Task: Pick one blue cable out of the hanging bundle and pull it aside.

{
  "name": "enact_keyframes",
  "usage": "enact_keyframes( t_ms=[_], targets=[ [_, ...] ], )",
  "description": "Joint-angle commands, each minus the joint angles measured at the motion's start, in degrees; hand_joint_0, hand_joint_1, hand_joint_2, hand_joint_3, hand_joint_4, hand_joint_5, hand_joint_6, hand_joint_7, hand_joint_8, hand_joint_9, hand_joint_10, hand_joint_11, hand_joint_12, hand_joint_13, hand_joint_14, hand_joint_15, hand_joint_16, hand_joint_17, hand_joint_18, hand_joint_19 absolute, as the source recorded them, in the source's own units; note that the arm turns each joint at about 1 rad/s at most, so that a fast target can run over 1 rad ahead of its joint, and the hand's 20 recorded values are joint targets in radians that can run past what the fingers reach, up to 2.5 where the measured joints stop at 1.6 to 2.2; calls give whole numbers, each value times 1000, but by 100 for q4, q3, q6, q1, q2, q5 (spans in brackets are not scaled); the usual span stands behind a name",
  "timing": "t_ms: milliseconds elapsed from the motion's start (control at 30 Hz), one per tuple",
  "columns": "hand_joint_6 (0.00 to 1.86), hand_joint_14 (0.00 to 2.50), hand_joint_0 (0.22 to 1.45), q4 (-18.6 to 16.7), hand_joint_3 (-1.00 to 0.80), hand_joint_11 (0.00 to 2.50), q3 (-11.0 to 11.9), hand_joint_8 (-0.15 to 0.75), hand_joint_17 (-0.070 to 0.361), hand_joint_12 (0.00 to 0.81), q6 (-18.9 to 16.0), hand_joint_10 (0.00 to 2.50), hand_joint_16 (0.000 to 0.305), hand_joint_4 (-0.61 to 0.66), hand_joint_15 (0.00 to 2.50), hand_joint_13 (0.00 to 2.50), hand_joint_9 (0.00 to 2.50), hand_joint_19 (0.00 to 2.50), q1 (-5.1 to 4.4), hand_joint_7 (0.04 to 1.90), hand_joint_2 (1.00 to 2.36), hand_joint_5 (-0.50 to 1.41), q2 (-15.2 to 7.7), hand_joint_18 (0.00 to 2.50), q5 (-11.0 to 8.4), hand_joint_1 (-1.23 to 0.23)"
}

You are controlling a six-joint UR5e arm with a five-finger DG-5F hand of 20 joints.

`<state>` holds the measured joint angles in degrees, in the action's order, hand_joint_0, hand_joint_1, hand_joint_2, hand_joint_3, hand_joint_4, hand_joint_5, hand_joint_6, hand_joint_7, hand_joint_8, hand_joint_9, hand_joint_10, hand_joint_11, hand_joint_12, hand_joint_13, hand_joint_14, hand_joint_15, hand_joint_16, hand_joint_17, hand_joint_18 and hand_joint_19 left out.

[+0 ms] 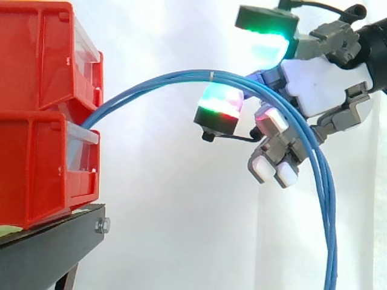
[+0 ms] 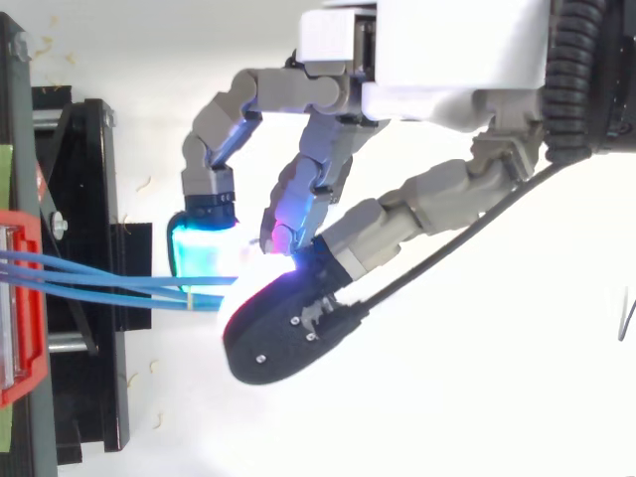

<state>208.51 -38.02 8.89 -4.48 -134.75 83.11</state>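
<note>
White curtain [image 1: 169, 217] backdrop. Hand [image 1: 323, 84] comes in from the right and sits in the bundle of blue cables [image 1: 330, 241] where its arc bends downward, with the cables running across and through it. Cannot tell whether it has closed on any one cable or merely sits around them. Bundle leaves the stacked red bins [image 1: 42, 115] at left, between upper and lower bin, arcs right, then hangs down past the hand. Bins sit on black stand [image 1: 48, 254]. Top view: cables run side by side into the hand [image 2: 437, 60].
</note>
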Motion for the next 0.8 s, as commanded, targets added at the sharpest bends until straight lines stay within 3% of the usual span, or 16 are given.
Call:
enact_keyframes(
  t_ms=[0, 133, 333, 633, 767],
  targets=[
    [844, 21, 421, 14, -500, 447, 76, 248, 133, 406, -1, 21, 59, -9, 489, 756, 1203, 642, 0, 802, 1000, -44, 2, 652, -14, -644],
    [841, 20, 447, 14, -500, 445, 102, 243, 127, 395, 8, 18, 57, -9, 492, 745, 1198, 654, -9, 823, 1000, -45, 2, 629, -23, -613],
    [874, 22, 594, 14, -388, 514, 67, 235, 112, 364, 8, 23, 50, -32, 511, 776, 1253, 657, -9, 890, 1006, -38, 2, 653, -23, -731],
    [887, 21, 618, -4, -246, 542, 23, 229, 110, 360, -1, 24, 49, -14, 527, 845, 1294, 631, -35, 910, 1013, -27, 2, 717, -32, -856],
    [876, 20, 603, -4, -148, 444, 6, 205, 115, 358, -1, 19, 51, -52, 498, 875, 1328, 613, -44, 929, 1015, -13, 2, 760, -32, -893]
  ],
)
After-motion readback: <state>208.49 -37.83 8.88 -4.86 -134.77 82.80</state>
